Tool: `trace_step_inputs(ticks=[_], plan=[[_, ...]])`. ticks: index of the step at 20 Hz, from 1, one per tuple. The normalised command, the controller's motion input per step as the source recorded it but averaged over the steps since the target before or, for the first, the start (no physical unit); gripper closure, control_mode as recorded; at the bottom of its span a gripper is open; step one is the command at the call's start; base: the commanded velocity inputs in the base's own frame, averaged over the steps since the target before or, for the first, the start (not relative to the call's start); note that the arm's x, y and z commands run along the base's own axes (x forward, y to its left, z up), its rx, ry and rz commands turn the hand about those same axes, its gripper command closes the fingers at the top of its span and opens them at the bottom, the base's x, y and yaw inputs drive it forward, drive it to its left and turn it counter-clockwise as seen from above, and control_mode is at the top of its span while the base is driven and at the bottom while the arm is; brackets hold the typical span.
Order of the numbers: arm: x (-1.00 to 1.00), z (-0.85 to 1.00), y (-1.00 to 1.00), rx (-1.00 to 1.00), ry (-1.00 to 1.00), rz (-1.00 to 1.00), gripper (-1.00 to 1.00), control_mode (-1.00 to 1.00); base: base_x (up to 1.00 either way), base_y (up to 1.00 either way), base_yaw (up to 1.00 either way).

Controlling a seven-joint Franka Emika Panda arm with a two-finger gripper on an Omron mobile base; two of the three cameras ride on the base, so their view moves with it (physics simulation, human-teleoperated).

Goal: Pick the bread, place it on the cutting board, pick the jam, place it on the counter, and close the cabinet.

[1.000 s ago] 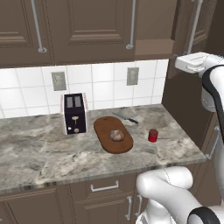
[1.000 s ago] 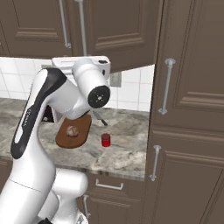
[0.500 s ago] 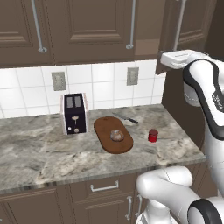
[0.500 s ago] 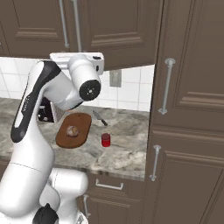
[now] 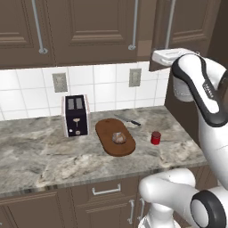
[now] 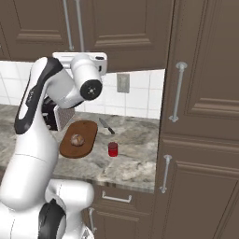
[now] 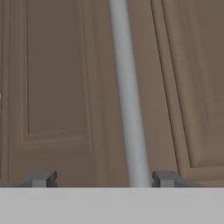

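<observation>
I've swung the arm leftward over the last second — the hand (image 5: 156, 56) was out by the tall right-hand cupboard and now it sits high, pressed up at the lower edge of the cabinet (image 5: 95, 29) door, just beside one silver bar handle (image 5: 169, 24). The bread, jam and board haven't budged in that time, so the table work looks done and I'm on the last step — closing the cabinet.

Hand camera: the handle (image 7: 127, 92) runs straight up the view between the two fingertips (image 7: 42, 178), which stand wide apart with nothing between them, so the hand is open. The door panels are very close behind it. In the left base view the door by the hand appears to stand slightly proud of its neighbours, though I can't tell for sure how far ajar it is.

The bread (image 5: 119, 138) rests on the cutting board (image 5: 109, 132), near the middle. The board's long axis runs from the back of the table (image 5: 35, 156) — next to the toaster (image 5: 75, 115) — towards the front edge, angled a little right. The jam (image 5: 156, 137) stands upright, lid up, on the table just right of the board, apart from it. A knife (image 5: 128, 120) lies behind, near the tiled wall.
</observation>
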Motion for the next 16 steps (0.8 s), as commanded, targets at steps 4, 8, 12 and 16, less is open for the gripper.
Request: trace_step_inputs(ticks=[4, 8, 12, 16], plan=[[0.38, 0.0, 0.01, 0.0, 0.0, 0.0, -1.0, -1.0, 0.0, 0.0, 0.0], [0.35, 0.0, 0.0, 0.0, 0.0, 0.0, -1.0, -1.0, 0.0, 0.0, 0.0], [0.37, 0.0, 0.0, 0.0, 0.0, 0.0, -1.0, -1.0, 0.0, 0.0, 0.0], [0.37, 0.0, 0.0, 0.0, 0.0, 0.0, -1.0, -1.0, 0.0, 0.0, 0.0]])
